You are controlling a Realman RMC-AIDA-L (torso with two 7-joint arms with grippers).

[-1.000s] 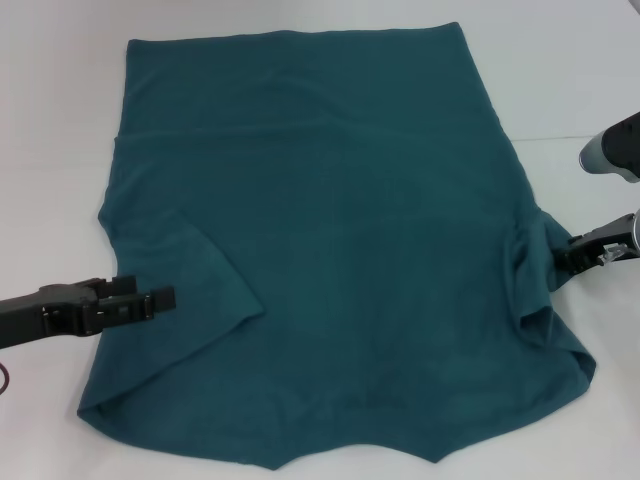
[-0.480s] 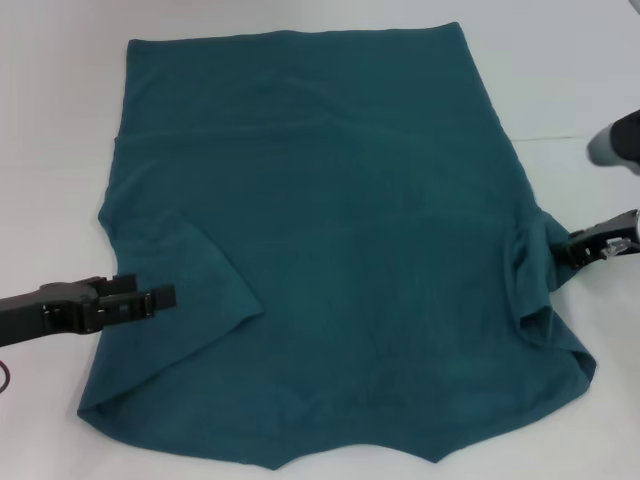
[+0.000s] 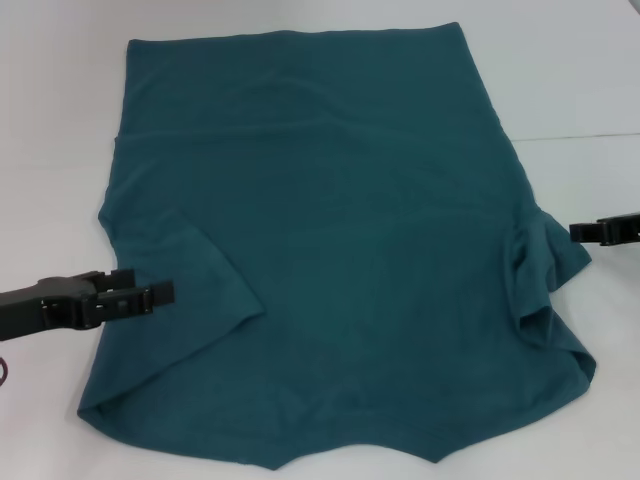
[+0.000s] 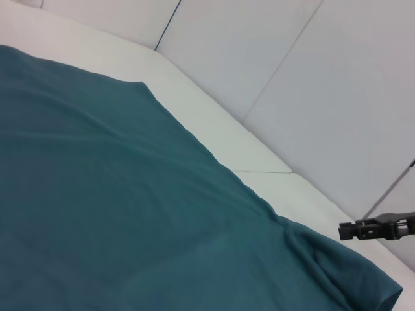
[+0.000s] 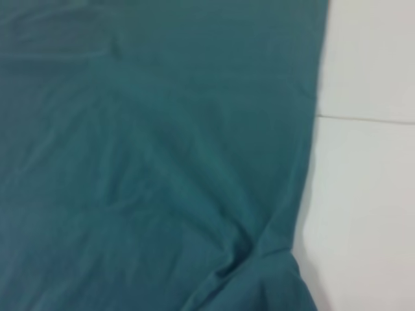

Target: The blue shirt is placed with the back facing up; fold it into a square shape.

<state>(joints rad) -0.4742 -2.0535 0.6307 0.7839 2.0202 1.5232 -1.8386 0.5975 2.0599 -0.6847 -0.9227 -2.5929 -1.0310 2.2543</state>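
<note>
The blue shirt (image 3: 330, 230) lies spread on the white table, plain side up, hem at the far end. Its left sleeve (image 3: 195, 285) is folded inward over the body. My left gripper (image 3: 160, 293) hovers open at that sleeve's outer edge with nothing between its fingers. The right sleeve (image 3: 548, 270) is bunched and rumpled. My right gripper (image 3: 578, 232) stands just off the cloth beside that bunch, a small gap apart. The left wrist view shows the shirt (image 4: 97, 194) with the right gripper (image 4: 345, 230) beyond its edge. The right wrist view shows only shirt (image 5: 149, 162) and table.
The white table (image 3: 560, 90) runs around the shirt on all sides, with a seam line (image 3: 590, 135) crossing it at the right. A white wall (image 4: 311, 84) rises behind the table's right side.
My right gripper has risen off the bunched right sleeve, which stays where it was. My left gripper has stayed in place.
</note>
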